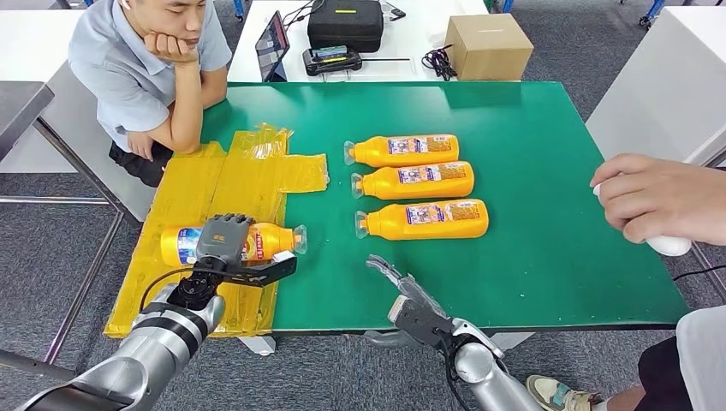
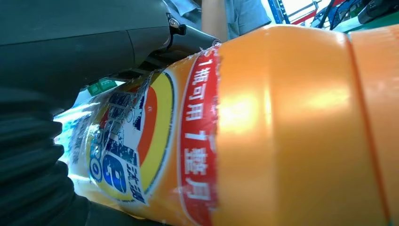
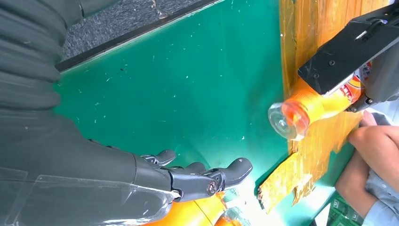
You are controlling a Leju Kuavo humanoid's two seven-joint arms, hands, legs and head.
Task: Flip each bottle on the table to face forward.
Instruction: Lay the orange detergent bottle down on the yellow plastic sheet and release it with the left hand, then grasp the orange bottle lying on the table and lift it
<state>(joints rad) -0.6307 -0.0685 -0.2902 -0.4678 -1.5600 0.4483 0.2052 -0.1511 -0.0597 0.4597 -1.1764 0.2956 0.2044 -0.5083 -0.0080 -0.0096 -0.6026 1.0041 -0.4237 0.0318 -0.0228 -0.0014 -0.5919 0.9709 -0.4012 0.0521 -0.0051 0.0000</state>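
Lower left: left robot hand grips orange bottle lying on yellow sheet. Lower centre: right robot hand empty, fingers spread, over green counter. Centre: three bottles in row.

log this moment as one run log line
left robot hand: grips bottle on yellow sheet | right robot hand: open, empty | three bottles in row on table

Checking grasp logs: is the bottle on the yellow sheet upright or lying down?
Lying down. The bottle rests on its side on the yellow sheet, clear cap pointing toward the three other bottles, with the left robot hand gripping its middle.
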